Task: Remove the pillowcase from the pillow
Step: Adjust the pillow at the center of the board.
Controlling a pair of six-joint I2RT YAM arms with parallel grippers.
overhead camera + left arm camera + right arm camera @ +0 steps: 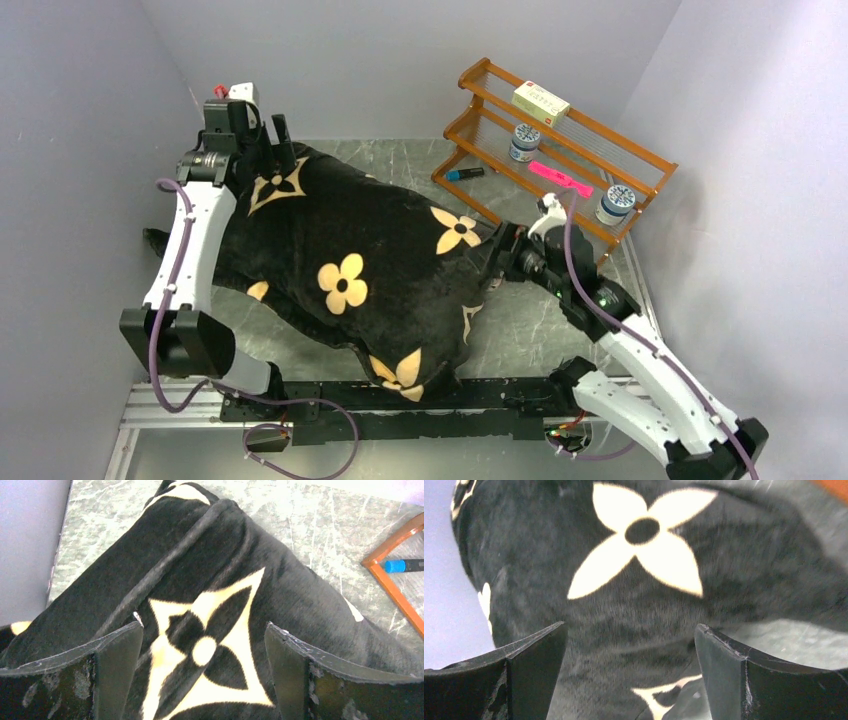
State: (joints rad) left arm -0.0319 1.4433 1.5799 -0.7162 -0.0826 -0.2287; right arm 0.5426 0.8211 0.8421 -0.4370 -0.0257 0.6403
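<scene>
Black plush pillowcase (345,250), bulging full, is being carried by the grey marbled desk (520,335), its far-left corner lying just under the left claw (202,630) and its right edge just before the right claw (629,630). Both claws are being held spread, with nothing pinched. Pale lilac walls are enclosing the desk, an orange wooden rack (590,150) being borne at its far right.

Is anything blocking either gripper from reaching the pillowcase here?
Nothing visible does. The left gripper and the right gripper are both open and close to the pillowcase, and their wrist views show only its fabric between the fingers.
</scene>
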